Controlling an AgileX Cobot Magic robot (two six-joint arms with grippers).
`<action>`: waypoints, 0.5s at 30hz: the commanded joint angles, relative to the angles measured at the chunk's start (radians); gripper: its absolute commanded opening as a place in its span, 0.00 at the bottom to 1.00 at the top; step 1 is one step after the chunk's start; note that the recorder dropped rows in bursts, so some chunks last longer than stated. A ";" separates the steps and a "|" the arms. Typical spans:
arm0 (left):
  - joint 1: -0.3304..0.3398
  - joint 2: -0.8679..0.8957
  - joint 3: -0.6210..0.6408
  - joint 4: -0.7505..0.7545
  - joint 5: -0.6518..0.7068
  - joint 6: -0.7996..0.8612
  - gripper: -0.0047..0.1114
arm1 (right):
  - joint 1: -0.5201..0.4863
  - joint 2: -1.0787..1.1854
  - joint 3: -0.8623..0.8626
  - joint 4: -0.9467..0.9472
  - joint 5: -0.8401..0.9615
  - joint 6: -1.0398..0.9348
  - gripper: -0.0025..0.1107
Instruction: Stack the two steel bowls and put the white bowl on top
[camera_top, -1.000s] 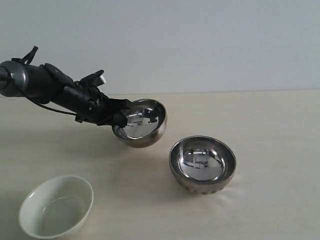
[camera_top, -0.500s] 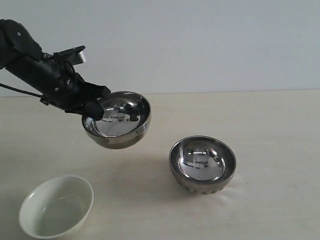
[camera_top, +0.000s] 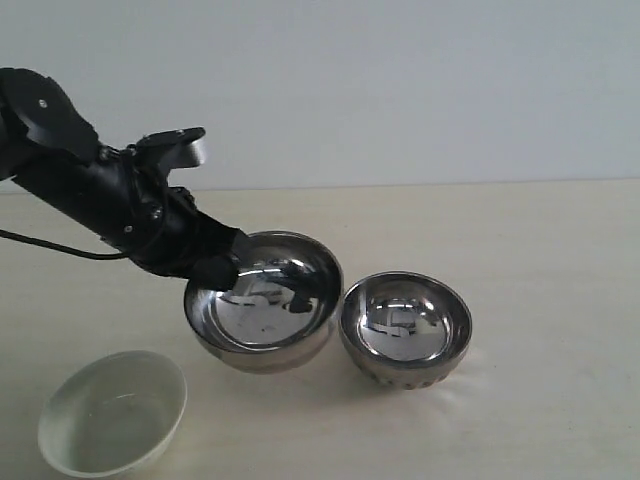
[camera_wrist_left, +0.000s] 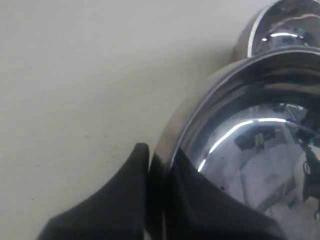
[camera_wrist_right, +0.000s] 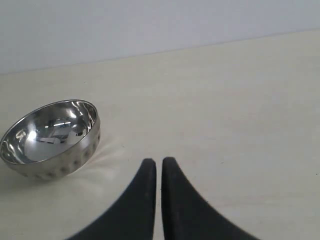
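Note:
My left gripper (camera_top: 222, 270) is shut on the rim of the smooth steel bowl (camera_top: 265, 300), one finger inside and one outside. That bowl hangs above the table, to the left of the ribbed steel bowl (camera_top: 405, 328). The left wrist view shows the held smooth bowl (camera_wrist_left: 250, 145) pinched in my left gripper (camera_wrist_left: 162, 157), with the ribbed bowl (camera_wrist_left: 282, 27) just past it. Upright at the front left sits the white bowl (camera_top: 112, 412). My right gripper (camera_wrist_right: 158, 162) is shut and empty, off to one side of the ribbed bowl (camera_wrist_right: 50, 137), and does not show in the exterior view.
The pale table (camera_top: 540, 260) carries only the ribbed bowl and the white bowl. A plain light wall rises behind its far edge. The left arm's black body (camera_top: 90, 195) reaches in from the left above the table.
The left arm has lifted the smooth steel bowl off the table and carried it toward the front, to the left of the ribbed bowl. The other bowls have stayed put.

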 joint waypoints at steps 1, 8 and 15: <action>-0.072 -0.009 0.006 -0.011 -0.022 0.001 0.07 | -0.003 -0.004 0.000 -0.008 -0.010 -0.001 0.02; -0.074 -0.009 0.027 0.030 0.014 -0.048 0.07 | -0.003 -0.004 0.000 -0.008 -0.010 -0.001 0.02; -0.074 -0.009 0.159 0.030 -0.126 -0.053 0.07 | -0.003 -0.004 0.000 -0.008 -0.010 -0.001 0.02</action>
